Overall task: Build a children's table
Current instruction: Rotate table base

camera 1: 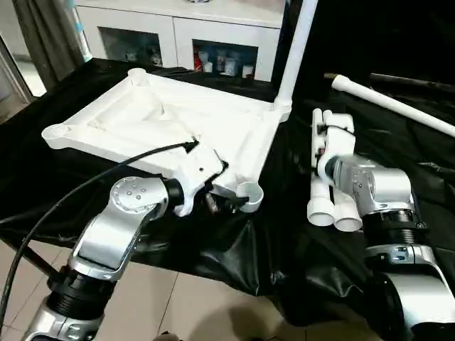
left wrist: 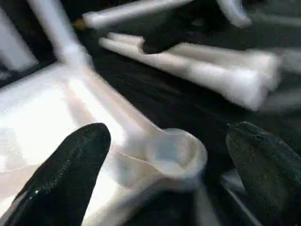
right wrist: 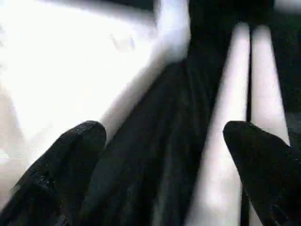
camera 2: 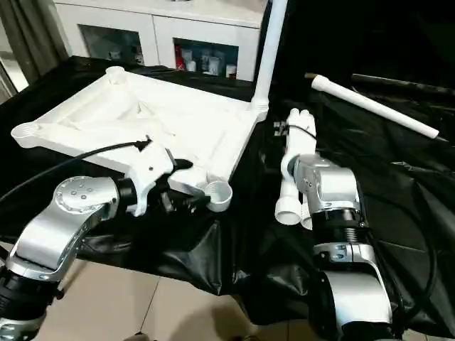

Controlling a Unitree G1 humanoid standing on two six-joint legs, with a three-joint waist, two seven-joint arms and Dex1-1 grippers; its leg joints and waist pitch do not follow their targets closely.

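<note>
The white tabletop (camera 1: 170, 117) lies upside down on the black cloth, ribbed side up. One white leg (camera 1: 298, 42) stands upright in its far right corner socket. My left gripper (left wrist: 167, 136) is open at the near right corner socket (camera 1: 250, 192), one black finger on each side, not touching it. Two more legs (camera 1: 334, 209) lie side by side just right of the tabletop. My right gripper (right wrist: 174, 155) hovers open above the cloth between the tabletop's edge and these two legs, holding nothing. A fourth leg (camera 1: 391, 103) lies at the back right.
A black cloth (camera 1: 234, 249) covers the work surface and hangs over its near edge above the tiled floor (camera 1: 178, 305). A white glass-door cabinet (camera 1: 178, 32) stands behind. A black cable (camera 1: 71, 192) runs along my left forearm.
</note>
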